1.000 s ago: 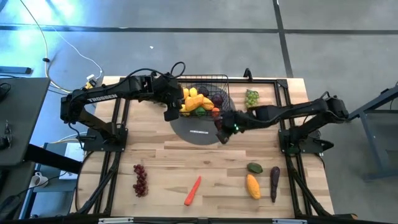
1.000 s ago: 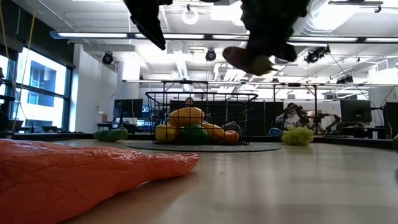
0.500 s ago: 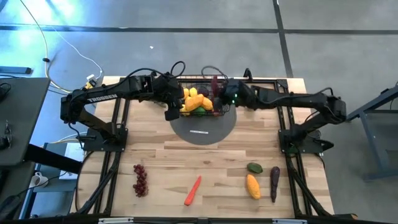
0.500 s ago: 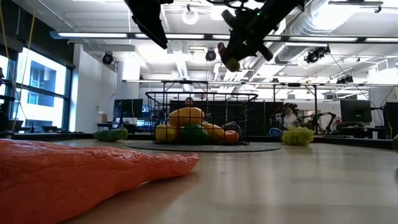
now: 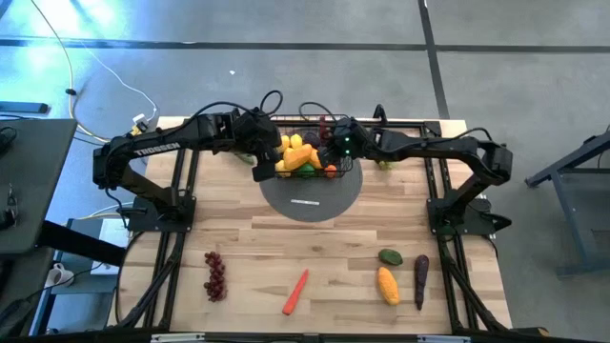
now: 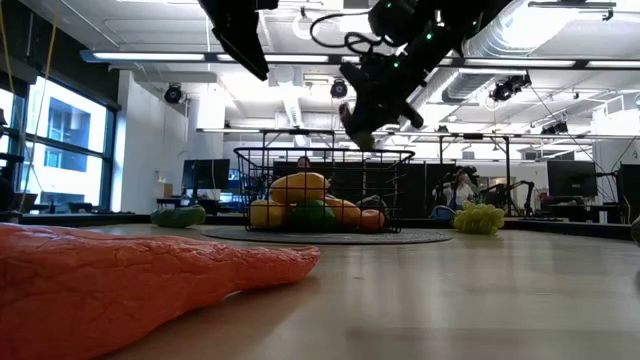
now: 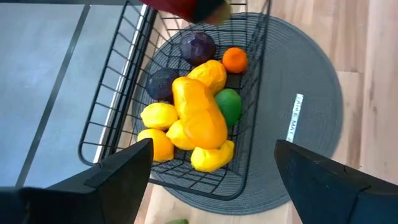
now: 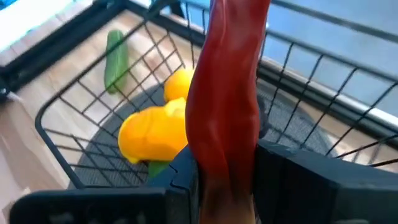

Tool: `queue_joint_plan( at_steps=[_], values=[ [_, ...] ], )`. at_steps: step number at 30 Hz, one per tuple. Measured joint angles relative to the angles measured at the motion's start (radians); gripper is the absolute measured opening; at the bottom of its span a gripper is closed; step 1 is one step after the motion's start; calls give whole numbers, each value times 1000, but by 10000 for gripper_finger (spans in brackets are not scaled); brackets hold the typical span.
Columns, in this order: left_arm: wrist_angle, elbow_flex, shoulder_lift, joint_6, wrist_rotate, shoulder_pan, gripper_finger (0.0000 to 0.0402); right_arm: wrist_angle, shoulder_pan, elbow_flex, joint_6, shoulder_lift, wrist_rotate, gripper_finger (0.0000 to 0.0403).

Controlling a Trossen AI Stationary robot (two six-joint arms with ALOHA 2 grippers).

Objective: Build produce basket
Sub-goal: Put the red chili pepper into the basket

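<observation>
The black wire basket (image 5: 335, 122) stands on the grey round mat (image 5: 310, 195) at the table's far middle. It holds lemons, a mango (image 7: 198, 115), two plums, an orange fruit and a green one. My right gripper (image 5: 331, 145) is above the basket's right part, shut on a red chili (image 8: 227, 93). My left gripper (image 5: 264, 162) is open and empty, above the basket's left side; it shows high up in the low view (image 6: 240, 40). My right gripper pinches the red chili near one end (image 8: 224, 171) between its two fingers (image 8: 283, 174). The chili sticks out sideways, across the fingers. The gripper comes from the table's right and slants down (image 6: 365, 105). The chili is clear above the basket.
On the near part of the table lie red grapes (image 5: 216, 274), a carrot (image 5: 296, 292), a mango (image 5: 387, 284), an eggplant (image 5: 420, 280) and a green fruit (image 5: 390, 256). Green grapes (image 6: 478, 218) lie right of the basket, a cucumber (image 8: 115, 59) left of it.
My right gripper has carried the chili from above the mat's right near part toward the table's far edge and a little left, and now it hangs over the basket, lower than half a second ago. It stays shut on the chili.
</observation>
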Motion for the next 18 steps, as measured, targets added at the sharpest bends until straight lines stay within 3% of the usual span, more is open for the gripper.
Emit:
queue_joint_plan(
  at_steps=[9, 18],
  values=[
    [-1, 0, 0, -1, -1, 45, 326, -51, -4, 0, 81, 56, -6, 91],
    [-2, 0, 0, 0, -1, 55, 326, -90, -6, 0, 126, 60, -5, 144]
  ],
)
